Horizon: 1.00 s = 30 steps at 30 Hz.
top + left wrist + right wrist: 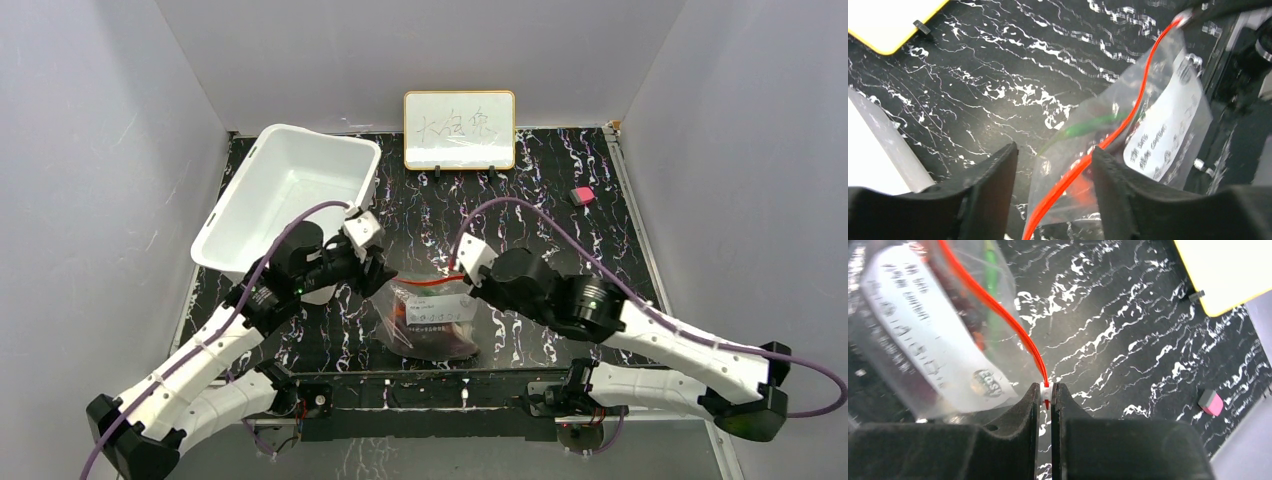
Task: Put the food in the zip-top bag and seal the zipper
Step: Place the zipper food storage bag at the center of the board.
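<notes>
The clear zip-top bag (432,315) hangs over the black marbled table between my two grippers, white label patch up. Dark red food (428,337) shows through the plastic, and a green bit (1088,127) lies near the mouth. The red-orange zipper (1143,80) runs along the bag's mouth. My left gripper (1053,167) is open, and the zipper's left end lies loose between its fingers. My right gripper (1046,392) is shut on the white tab at the other end of the zipper (993,305), with the bag (923,340) hanging to its left.
A white plastic bin (290,190) stands at the back left, close behind my left arm. A yellow-framed whiteboard (459,130) stands at the back centre. A small pink eraser (581,195) lies at the back right. Grey walls enclose the table.
</notes>
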Each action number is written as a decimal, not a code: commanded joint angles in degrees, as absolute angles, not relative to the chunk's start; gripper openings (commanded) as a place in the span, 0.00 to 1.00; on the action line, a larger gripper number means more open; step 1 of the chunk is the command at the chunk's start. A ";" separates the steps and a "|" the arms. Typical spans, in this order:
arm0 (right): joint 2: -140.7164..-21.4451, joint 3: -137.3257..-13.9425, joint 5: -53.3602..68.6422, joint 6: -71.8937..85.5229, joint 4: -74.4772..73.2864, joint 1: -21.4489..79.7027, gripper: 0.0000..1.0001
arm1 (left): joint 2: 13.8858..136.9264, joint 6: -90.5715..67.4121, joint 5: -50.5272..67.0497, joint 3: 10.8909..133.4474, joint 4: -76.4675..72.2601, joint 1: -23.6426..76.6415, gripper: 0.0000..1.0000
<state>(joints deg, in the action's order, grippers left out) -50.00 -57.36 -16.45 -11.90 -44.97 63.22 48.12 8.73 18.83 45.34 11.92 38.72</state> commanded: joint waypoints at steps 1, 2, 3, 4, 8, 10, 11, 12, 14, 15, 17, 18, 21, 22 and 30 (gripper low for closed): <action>-53.72 -56.11 -27.67 -10.93 -35.43 59.70 0.00 | 48.24 4.22 14.58 51.31 8.99 38.50 0.63; -54.60 -55.99 -26.98 -10.57 -34.55 57.66 0.00 | 48.47 3.75 13.71 51.94 9.49 38.50 0.71; -55.43 -55.99 -25.29 -10.22 -33.56 55.07 0.00 | 48.60 3.30 13.16 52.65 10.18 38.54 0.92; -56.05 -55.88 -23.01 -9.93 -32.52 52.19 0.00 | 48.57 2.86 12.73 53.15 10.86 38.55 0.98; -58.82 -55.62 -15.64 -9.05 -28.98 40.87 0.00 | 47.02 0.30 10.28 53.69 12.51 38.52 0.98; -61.12 -56.01 -15.39 -8.37 -28.35 38.22 0.00 | 45.90 -1.45 8.29 53.27 12.84 38.50 0.98; -62.19 -56.26 -15.52 -7.90 -28.14 37.15 0.00 | 45.53 -2.37 7.18 53.00 13.26 38.52 0.98; -63.35 -56.28 -15.70 -7.45 -27.50 36.27 0.00 | 45.20 -3.16 6.10 52.86 13.80 38.58 0.98; -65.10 -56.14 -16.22 -6.35 -26.61 35.22 0.00 | 44.94 -4.26 4.54 52.63 14.89 38.54 0.98; -65.93 -56.16 -16.40 -5.87 -26.33 34.88 0.00 | 44.92 -5.39 3.61 52.57 15.45 38.56 0.98; -67.11 -56.43 -17.00 -4.77 -26.02 34.64 0.04 | 45.05 -8.30 1.50 52.87 16.58 38.58 0.98; -67.38 -56.54 -17.55 -3.97 -26.04 34.55 0.08 | 45.20 -9.75 0.44 53.19 17.18 38.53 0.98; -67.57 -57.35 -18.58 -1.87 -26.60 34.54 0.19 | 45.89 -13.73 -2.57 54.48 19.31 38.60 0.98; -67.40 -57.50 -18.77 -1.06 -26.80 34.52 0.24 | 46.08 -14.77 -3.01 54.75 19.75 38.59 0.98; -62.23 -60.80 -12.17 2.73 -32.24 34.49 0.71 | 45.70 -25.62 -11.30 54.77 20.28 38.51 0.98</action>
